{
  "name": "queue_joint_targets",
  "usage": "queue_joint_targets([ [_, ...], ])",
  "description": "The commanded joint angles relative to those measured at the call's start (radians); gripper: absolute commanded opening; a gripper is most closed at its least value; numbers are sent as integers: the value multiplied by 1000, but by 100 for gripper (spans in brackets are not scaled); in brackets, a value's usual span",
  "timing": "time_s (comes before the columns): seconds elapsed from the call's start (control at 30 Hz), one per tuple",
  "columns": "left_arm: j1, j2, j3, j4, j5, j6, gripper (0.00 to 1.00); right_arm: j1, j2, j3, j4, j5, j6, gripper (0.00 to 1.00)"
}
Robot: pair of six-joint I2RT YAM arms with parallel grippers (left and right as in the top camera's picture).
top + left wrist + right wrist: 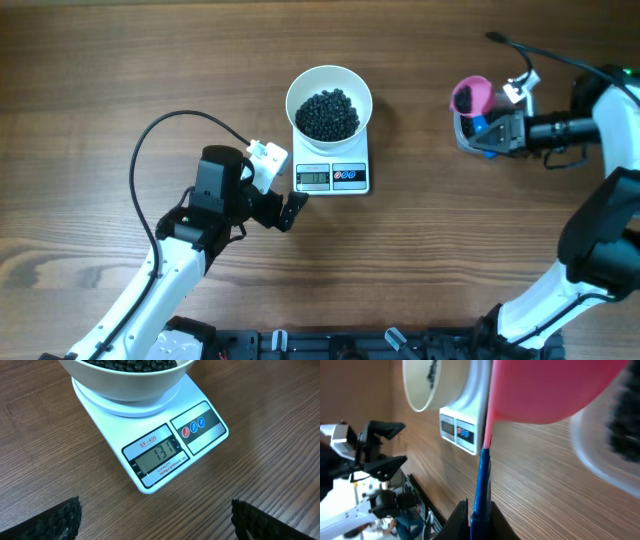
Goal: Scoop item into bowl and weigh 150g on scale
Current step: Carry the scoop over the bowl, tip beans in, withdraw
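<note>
The white bowl stands on the white scale and holds a heap of the black beads, the item. In the left wrist view the scale's display reads 131. My left gripper hovers low over the table just in front of the scale, open, with nothing between its fingers. At the far right, my right gripper is shut on the blue handle of a pink scoop. The scoop is raised above a clear tub and shows dark beads inside.
The clear tub with more beads sits at the right, below the scoop. A black cable loops left of the left arm. The arms' base rail runs along the table's front edge.
</note>
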Motion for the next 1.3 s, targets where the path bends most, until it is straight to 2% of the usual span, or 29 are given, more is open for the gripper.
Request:
queue_joint_targets([
  [0.0, -4, 0, -2, 2, -6, -6, 100, 102, -42, 49, -1, -78, -11, 4],
  [0.17, -4, 0, -2, 2, -6, -6, 100, 258, -42, 138, 6, -71, 61, 4],
  [0.3, -4, 0, -2, 2, -6, -6, 100, 416, -42, 219, 56, 100, 238, 4],
  [0.63, -4, 0, -2, 2, -6, -6, 100, 684, -42, 286, 143, 528, 468, 4],
  [0.97, -4, 0, -2, 2, -6, -6, 100, 835, -42, 286, 230, 871, 521, 4],
  [1.2, -4, 0, -2, 2, -6, -6, 100, 984, -42, 286, 257, 1262, 518, 4],
  [1.27, -4, 0, -2, 2, -6, -6, 100, 1008, -42, 286, 258, 1312, 517, 4],
])
